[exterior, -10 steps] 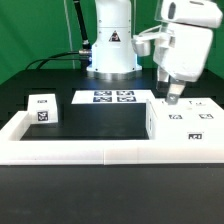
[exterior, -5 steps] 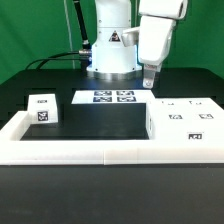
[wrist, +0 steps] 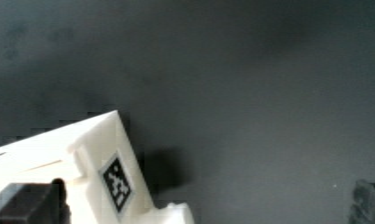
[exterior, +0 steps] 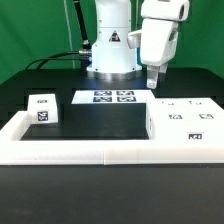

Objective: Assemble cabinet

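Note:
The white cabinet body (exterior: 185, 118) lies on the black table at the exterior view's right, with several tags on its top face. A small white cabinet panel (exterior: 42, 108) with a tag stands at the exterior view's left. My gripper (exterior: 153, 80) hangs in the air behind the body's left end, touching nothing. In the wrist view a white tagged corner of the body (wrist: 95, 165) shows over the dark table. One dark fingertip (wrist: 27, 205) sits at the frame's edge, and the gripper (wrist: 198, 208) is open and empty.
The marker board (exterior: 113, 97) lies flat near the robot base (exterior: 110, 55). A low white rail frame (exterior: 90, 152) borders the table's front and left sides. Cables run behind the base at the exterior view's left.
The gripper moved from just over the cabinet body toward the exterior view's left. In the last half second it shifted only slightly. The parts have not moved.

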Motion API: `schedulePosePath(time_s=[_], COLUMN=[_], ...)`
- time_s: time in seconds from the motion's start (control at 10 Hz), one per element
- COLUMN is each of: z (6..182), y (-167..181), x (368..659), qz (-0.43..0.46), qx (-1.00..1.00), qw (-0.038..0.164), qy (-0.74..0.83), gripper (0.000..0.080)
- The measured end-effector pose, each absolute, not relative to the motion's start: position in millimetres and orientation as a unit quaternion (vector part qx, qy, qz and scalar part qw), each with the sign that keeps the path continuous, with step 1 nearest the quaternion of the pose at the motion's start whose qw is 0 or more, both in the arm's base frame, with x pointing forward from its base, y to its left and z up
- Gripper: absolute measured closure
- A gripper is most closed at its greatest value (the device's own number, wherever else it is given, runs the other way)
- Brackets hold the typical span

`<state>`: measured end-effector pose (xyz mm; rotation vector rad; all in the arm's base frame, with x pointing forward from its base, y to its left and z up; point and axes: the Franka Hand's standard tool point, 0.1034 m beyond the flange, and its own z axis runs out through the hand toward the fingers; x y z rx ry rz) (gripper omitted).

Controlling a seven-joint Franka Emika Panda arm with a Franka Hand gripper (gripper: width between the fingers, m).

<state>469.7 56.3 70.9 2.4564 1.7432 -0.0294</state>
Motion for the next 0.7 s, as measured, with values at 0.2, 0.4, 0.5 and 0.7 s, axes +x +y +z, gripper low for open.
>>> schedulePosePath(time_s=[0.2, 0.4, 0.5, 0.7], z=[70.8, 67.9, 64.6, 57.1], y=[57.3, 60.1, 61.2, 64.0], x=[469.5, 466.8, 462.3, 459.0], qz=[-0.007, 0.021, 0.030, 0.028], qx=[0.837, 0.901, 0.932, 0.969], qw=[0.063, 0.055, 0.048, 0.029], qy=[0.543, 0.430, 0.359, 0.244], gripper=[0.0002, 0.0002, 0.0002, 0.0002])
